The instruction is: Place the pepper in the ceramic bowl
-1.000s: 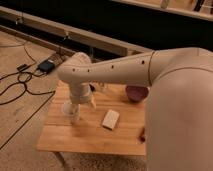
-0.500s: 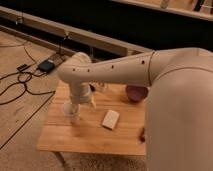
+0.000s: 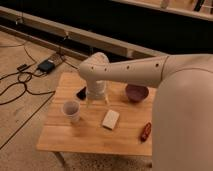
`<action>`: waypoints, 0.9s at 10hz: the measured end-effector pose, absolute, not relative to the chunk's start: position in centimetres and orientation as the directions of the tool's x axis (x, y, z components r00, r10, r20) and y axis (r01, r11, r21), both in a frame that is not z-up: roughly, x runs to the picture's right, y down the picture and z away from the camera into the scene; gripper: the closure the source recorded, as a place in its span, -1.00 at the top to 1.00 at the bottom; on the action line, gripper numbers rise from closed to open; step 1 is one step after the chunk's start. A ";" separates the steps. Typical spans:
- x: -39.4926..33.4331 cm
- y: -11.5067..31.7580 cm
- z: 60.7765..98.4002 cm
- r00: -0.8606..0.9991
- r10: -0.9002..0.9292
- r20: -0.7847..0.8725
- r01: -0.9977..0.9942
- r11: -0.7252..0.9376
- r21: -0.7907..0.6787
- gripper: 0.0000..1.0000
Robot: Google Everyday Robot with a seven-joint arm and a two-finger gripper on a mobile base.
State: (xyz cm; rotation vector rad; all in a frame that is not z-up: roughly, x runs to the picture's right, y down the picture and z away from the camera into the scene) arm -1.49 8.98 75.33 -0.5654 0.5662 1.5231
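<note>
The pepper (image 3: 145,131) is a small dark red, elongated thing lying near the table's front right edge. The ceramic bowl (image 3: 136,92) is round and dark maroon and stands at the back right of the wooden table (image 3: 85,137). My gripper (image 3: 97,101) hangs pointing down over the middle of the table, left of the bowl and well away from the pepper. Its fingers stand apart, open, with nothing between them. My pale arm reaches in from the right and hides part of the table's right side.
A white cup (image 3: 71,110) stands at the front left. A flat black device (image 3: 81,93) lies just left of the gripper. A pale rectangular block (image 3: 110,119) lies in front of it. Cables and a dark box (image 3: 46,65) lie on the floor to the left.
The arm and gripper have shifted to the right, toward the table's middle, uncovering the black device. The pepper, bowl, cup and block have not moved.
</note>
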 end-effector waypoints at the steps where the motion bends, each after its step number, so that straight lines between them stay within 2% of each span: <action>1: 0.0 8.9 75.9 -0.049 0.750 -0.660 -0.999 -0.040 0.029 0.30; 5: 7.4 10.9 78.6 -0.214 0.718 -0.662 -0.977 -0.159 0.144 0.30; 9: 11.4 13.7 78.6 -0.339 0.688 -0.642 -0.941 -0.253 0.225 0.30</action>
